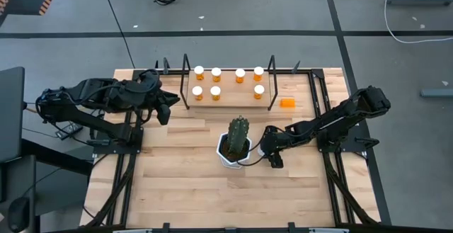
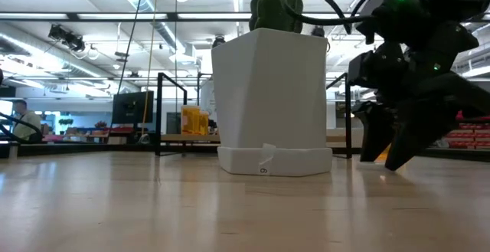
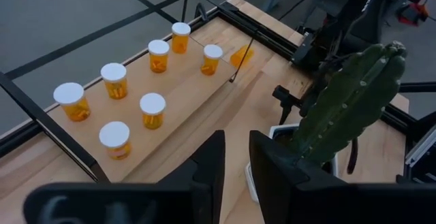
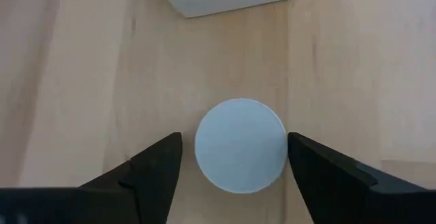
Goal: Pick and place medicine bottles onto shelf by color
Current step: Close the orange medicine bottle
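A pill bottle (image 4: 240,145), seen from above as a round white cap, is standing upright on the wooden tabletop (image 4: 82,81) directly between the two dark fingers (image 4: 151,164) of the right gripper (image 1: 274,156). The fingers are spread open on either side of the cap, each just beside it with a thin gap showing, so nothing is being gripped. Just ahead of this gripper the white pot (image 1: 228,156) of the green cactus (image 1: 239,135) is sitting on the table. In the low view the right gripper (image 2: 387,148) is hanging close to the tabletop beside that pot (image 2: 268,99).

Toward the back of the table, behind both the cactus and the right gripper, seven more orange pill bottles (image 1: 215,74) with white caps are standing upright on the top board of the low wooden shelf (image 1: 228,100). An orange bottle without a visible cap (image 1: 287,103) is lying on its side on the table just outside the shelf's end.

The left gripper (image 1: 164,108) is hovering off the other end of the shelf, its fingers (image 3: 208,173) nearly together with only a narrow slit between them, holding nothing.
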You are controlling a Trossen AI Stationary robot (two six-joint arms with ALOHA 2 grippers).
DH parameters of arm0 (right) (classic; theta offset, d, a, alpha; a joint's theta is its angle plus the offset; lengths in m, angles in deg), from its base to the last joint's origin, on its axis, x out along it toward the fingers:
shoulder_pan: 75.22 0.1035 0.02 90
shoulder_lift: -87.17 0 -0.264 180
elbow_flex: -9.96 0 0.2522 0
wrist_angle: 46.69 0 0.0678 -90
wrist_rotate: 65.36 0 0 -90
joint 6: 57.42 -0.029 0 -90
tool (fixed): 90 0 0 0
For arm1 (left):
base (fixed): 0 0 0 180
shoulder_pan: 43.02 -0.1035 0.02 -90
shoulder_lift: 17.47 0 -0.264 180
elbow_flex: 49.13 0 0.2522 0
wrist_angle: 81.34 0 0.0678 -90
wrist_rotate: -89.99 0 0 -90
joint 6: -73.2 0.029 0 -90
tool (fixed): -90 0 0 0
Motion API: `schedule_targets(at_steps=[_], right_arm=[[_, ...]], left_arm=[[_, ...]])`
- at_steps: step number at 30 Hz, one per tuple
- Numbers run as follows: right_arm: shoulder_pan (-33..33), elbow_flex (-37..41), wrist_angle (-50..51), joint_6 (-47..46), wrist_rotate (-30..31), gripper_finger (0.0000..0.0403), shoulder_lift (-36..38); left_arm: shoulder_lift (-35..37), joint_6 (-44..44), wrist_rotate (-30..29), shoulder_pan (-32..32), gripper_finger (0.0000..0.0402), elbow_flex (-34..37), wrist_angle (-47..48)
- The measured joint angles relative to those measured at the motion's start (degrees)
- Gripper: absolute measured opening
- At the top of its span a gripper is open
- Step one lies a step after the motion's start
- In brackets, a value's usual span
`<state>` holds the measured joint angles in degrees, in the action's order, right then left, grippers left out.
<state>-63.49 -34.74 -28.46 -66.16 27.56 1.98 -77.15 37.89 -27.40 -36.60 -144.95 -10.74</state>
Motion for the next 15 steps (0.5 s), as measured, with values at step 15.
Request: schedule_targets(at_steps=[15], right_arm=[[2.5, 0.0, 0.0, -4.9, 2.6, 0.0211, 0.0]], left_arm=[[0.0, 0.0, 0.0, 0.0, 0.0073, 0.0, 0.0]])
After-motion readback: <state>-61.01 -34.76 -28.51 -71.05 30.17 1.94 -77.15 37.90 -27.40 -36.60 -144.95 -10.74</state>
